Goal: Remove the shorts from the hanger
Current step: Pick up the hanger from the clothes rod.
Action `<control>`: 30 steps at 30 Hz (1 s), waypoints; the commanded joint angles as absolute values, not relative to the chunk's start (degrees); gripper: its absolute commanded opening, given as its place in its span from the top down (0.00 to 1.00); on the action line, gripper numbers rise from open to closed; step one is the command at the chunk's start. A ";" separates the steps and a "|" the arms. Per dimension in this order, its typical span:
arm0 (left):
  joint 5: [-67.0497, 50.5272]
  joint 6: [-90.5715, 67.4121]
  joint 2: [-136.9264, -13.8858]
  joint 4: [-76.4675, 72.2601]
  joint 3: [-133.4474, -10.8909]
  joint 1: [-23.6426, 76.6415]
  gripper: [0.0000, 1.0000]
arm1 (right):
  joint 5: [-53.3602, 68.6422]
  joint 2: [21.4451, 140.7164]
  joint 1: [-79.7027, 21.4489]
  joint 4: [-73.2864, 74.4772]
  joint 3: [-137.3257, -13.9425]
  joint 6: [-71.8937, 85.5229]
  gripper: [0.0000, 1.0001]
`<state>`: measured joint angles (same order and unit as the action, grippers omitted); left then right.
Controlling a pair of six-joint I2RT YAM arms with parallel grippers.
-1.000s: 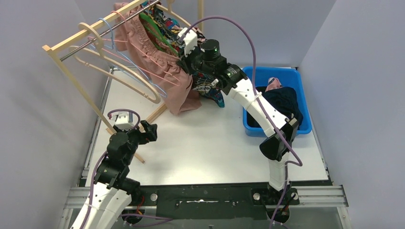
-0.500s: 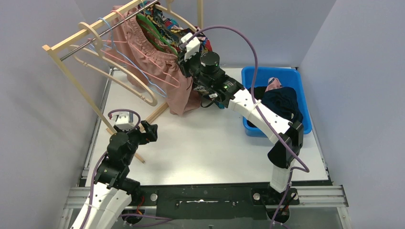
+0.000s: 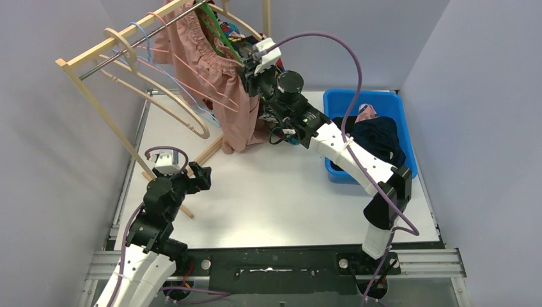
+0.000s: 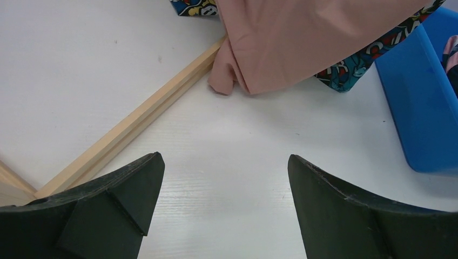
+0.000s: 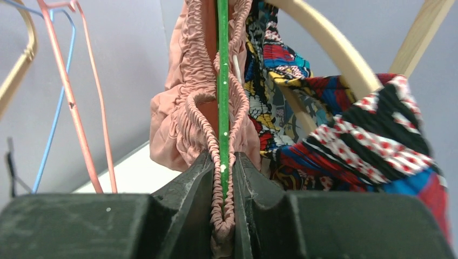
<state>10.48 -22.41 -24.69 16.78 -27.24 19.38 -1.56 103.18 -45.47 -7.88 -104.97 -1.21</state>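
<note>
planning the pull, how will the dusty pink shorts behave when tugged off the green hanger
Probably floppy: the dusty pink shorts hang in folds, hem hanging free above the table. The gathered waistband looks stretchy, so it may give before sliding. It might snag, since the right gripper seems to pinch the green hanger along with the fabric.
</note>
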 commanded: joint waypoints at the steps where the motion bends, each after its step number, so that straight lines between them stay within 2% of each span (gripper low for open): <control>1: 9.96 -22.32 -24.86 13.51 -27.33 19.09 0.14 | -1.33 95.69 -45.86 -24.50 -104.46 0.96 1.00; 10: 10.01 -22.32 -24.74 13.62 -27.39 19.07 0.14 | -4.34 91.04 -45.90 -22.28 -98.55 2.49 1.00; 16: 10.03 -22.28 -24.26 13.49 -27.25 19.16 0.14 | -3.25 84.76 -45.62 -21.43 -85.50 5.27 1.00; 22: 9.76 -22.32 -24.43 13.42 -27.57 19.12 0.12 | 2.34 80.22 -45.22 -17.45 -79.49 6.49 1.00; 30: 7.32 -23.29 -22.37 12.97 -27.69 19.08 0.11 | 5.35 71.37 -44.73 -21.58 -59.46 11.69 1.00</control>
<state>9.69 -22.76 -23.83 16.69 -27.24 19.38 2.04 75.90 -45.08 -13.65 -64.14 8.32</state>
